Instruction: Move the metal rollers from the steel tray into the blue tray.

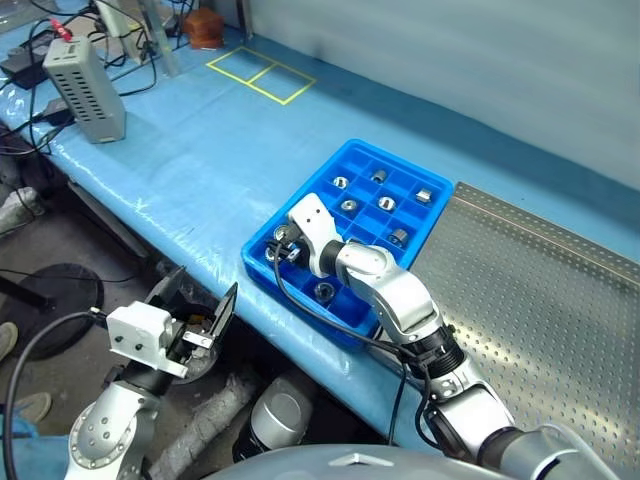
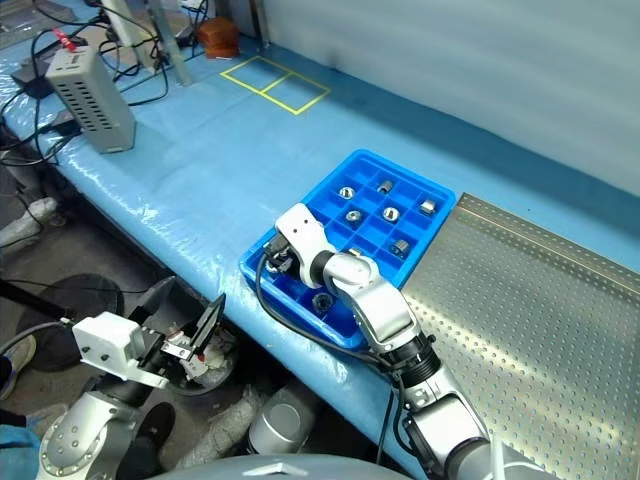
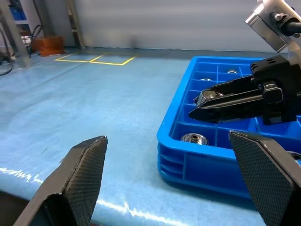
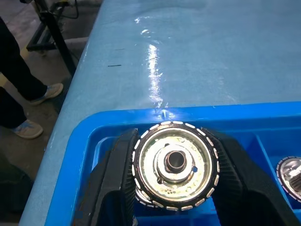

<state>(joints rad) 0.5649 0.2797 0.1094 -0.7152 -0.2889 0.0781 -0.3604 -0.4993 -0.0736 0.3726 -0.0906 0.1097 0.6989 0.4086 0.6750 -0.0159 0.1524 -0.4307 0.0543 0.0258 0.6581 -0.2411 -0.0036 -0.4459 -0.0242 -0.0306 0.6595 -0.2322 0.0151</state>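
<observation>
Blue plastic walls of the blue tray (image 1: pixel 262 268) rise around the right end effector (image 4: pixel 175 165), which is clamped on one of the metal rollers (image 4: pixel 175 163) above the tray's near-left corner. More rollers (image 1: pixel 387 203) sit in separate compartments farther in. The steel tray (image 1: pixel 540 290) lies just right of it on the tabletop (image 1: pixel 200 160). The left end effector (image 3: pixel 169 183) hangs wide apart and empty, near the tabletop's near edge.

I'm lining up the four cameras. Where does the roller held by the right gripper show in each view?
Left eye view: partly hidden behind the right gripper, over the blue tray near corner.
Right eye view: likewise partly hidden at the right gripper's tips.
Left wrist view: roller clamped in the black fingers above the tray.
Right wrist view: roller end-on, low centre.
Shared landmark: the blue tray's near corner.
</observation>
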